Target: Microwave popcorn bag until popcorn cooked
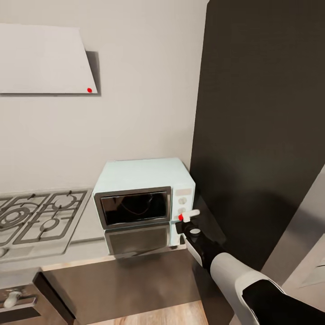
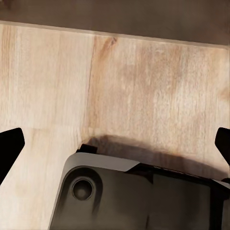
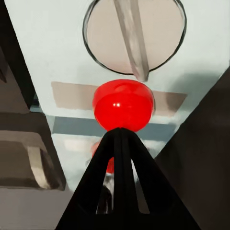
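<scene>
The right arm's fingers [image 3: 120, 139] are pressed together into one dark wedge in the right wrist view, with no gap between them and nothing held, and their tip sits right at the red signal light [image 3: 123, 105] on the front panel of the microwave [image 3: 52, 52]. Just beyond the light, further along the panel, is a round white knob [image 3: 134, 36] with a raised bar across it. In the head view the right fingers [image 1: 181, 221] reach the lower right corner of the microwave [image 1: 144, 176], whose dark glass door [image 1: 134, 208] is closed and lies to the left of the fingertips. The microwave stands on the grey bench [image 1: 85, 253], its front mirrored in the glossy surface. To the right of the fingers rises a tall dark cabinet [image 1: 262, 126]; well to the left of them, past the microwave, a silver gas hob [image 1: 36, 216] with grates is set in the bench. A pale hood [image 1: 43, 58] with a small red dot hangs on the wall above the hob.

The left arm's fingers [image 2: 8, 148] show as two dark tips at opposite edges of the left wrist view, spread wide and empty, over the pale wood plank floor [image 2: 115, 86], with part of the robot's dark base [image 2: 139, 196] beneath.
</scene>
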